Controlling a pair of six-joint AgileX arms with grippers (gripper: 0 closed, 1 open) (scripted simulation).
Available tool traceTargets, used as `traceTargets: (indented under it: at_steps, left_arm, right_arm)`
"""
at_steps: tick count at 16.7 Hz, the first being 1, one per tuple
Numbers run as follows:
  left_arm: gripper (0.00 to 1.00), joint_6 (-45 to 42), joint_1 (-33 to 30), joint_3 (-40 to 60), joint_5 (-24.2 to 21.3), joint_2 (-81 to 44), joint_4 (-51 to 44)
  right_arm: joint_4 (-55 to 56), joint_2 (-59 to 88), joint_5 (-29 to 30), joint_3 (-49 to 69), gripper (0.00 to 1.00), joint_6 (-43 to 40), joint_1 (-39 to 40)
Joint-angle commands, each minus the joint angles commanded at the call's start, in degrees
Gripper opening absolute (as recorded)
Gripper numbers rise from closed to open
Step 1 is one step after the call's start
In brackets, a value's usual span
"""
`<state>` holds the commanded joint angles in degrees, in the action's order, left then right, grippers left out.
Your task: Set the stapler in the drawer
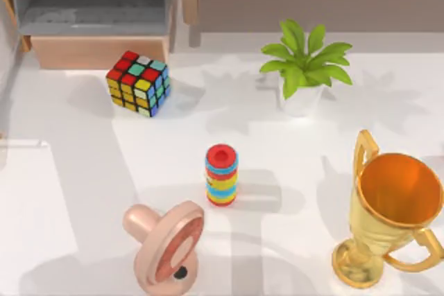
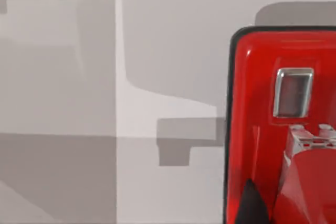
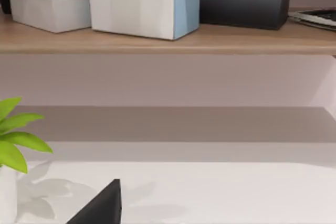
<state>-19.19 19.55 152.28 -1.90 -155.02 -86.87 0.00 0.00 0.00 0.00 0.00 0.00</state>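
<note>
The red stapler (image 2: 281, 129) appears close up in the left wrist view, over a pale grey surface. A dark part of my left gripper (image 2: 252, 205) overlaps its near end; whether it holds the stapler is unclear. The drawer (image 1: 97, 50) stands open at the table's back left, with a tan front panel and a grey inside. My right gripper (image 3: 100, 208) hangs above the table facing the shelf, near the plant.
A puzzle cube (image 1: 139, 82) sits just in front of the drawer. A striped ring stack (image 1: 222, 175) stands mid-table, with a pink round toy (image 1: 166, 246) at the front. A potted plant (image 1: 304, 67) and gold trophy (image 1: 392, 216) are right. Tissue boxes (image 3: 144, 9) line the brown shelf.
</note>
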Motion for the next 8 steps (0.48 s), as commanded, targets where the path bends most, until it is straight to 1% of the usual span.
traceTargets:
  at_steps: [2,6,8]
  left_arm:
    - [0.00,-1.64,-0.67,-0.53,1.56,0.06,-0.19]
    - [0.00,-1.76,-0.74,-0.58,1.72,0.07,-0.20]
    - [0.15,-1.76,-0.74,-0.58,1.72,0.07,-0.20]
  right_arm:
    - [0.00,0.00,0.00,0.00,1.00,0.00,0.00]
    - [0.00,0.00,0.00,0.00,1.00,0.00,0.00]
    - [0.00,0.00,0.00,0.00,1.00,0.00,0.00]
